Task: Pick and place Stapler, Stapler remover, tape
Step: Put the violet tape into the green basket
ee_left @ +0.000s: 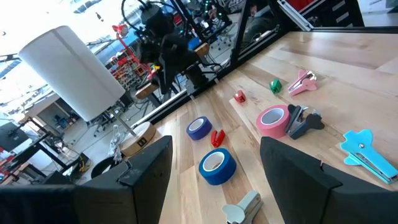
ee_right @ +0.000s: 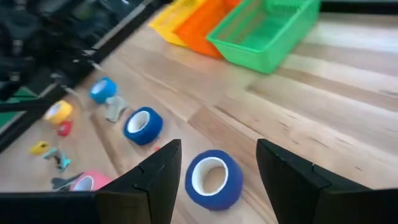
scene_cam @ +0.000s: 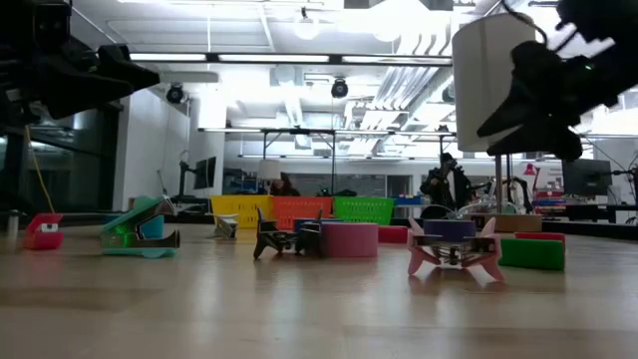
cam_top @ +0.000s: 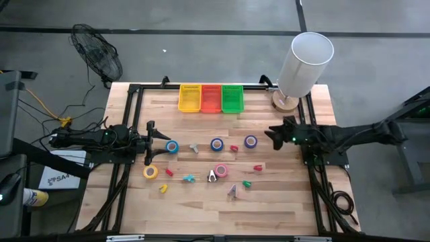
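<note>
Faintly, floor label point(cam_top: 55, 178), lettering partly readable: "SA"

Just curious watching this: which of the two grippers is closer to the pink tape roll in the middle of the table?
Left, narrowly. The left gripper sits beyond the yellow roll, up-left of the pink tape roll; the right gripper hangs farther off, past the purple roll.

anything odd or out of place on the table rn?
Nothing spilled or damaged. Tape rolls, e.g. the pink one and yellow one, lie flat among small staple removers scattered mid-table. The three baskets sit in a neat row at the far edge. Left gripper and right gripper are both open, holding nothing.
</note>
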Controlling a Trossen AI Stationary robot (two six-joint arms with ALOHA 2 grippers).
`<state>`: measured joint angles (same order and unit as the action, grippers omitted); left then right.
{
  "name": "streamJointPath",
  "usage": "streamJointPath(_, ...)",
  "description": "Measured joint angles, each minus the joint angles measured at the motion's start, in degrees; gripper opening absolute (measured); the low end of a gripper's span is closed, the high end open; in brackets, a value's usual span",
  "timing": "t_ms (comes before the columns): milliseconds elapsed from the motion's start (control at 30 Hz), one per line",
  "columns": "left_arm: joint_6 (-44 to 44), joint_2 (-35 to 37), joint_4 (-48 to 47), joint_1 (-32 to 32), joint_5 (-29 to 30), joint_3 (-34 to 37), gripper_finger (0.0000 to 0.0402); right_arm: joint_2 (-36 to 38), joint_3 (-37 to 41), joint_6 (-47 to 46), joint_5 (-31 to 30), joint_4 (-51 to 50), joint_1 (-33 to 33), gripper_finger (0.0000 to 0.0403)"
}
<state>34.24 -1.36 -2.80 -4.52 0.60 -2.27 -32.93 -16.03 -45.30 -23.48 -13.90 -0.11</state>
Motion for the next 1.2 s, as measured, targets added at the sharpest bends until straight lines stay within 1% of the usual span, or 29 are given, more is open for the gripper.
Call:
streamJointPath(200,0.00,0.00,0.00,0.00,0.00,0.01,0.0239,-11.39,-8.06,-3.96,4.19,-6.66,-4.50,0.0201)
streamJointPath(367,0.00,-0.01,0.01,0.01,0.00,-0.01,0.0239,-20.29,-13.54,-4.28,8.78,-7.79,-7.32,0.0200)
streamJointPath(533,0.00,-0.01,0.01,0.00,0.00,0.01,0.0239,-28.35,-18.21,-6.06,9.41,-9.87,-9.68,0.0200)
streamJointPath(733,0.00,0.01,0.01,0.01,0.00,-0.01,0.0239,-38.02,-24.03,-8.68,14.03,-13.33,-12.76,0.0201)
streamJointPath(933,0.00,0.01,0.01,-0.01,0.00,-0.01,0.0239,-46.32,-29.71,-8.70,17.09,-14.66,-13.43,0.0200)
streamJointPath(1100,0.00,0.00,0.00,0.00,0.00,0.01,0.0239,-51.51,-33.97,-8.86,18.25,-21.89,-13.09,0.0200)
streamJointPath(1200,0.00,-0.01,0.00,0.01,0.00,0.00,0.0239,-53.74,-35.34,-11.22,18.31,-25.37,-12.32,0.0201)
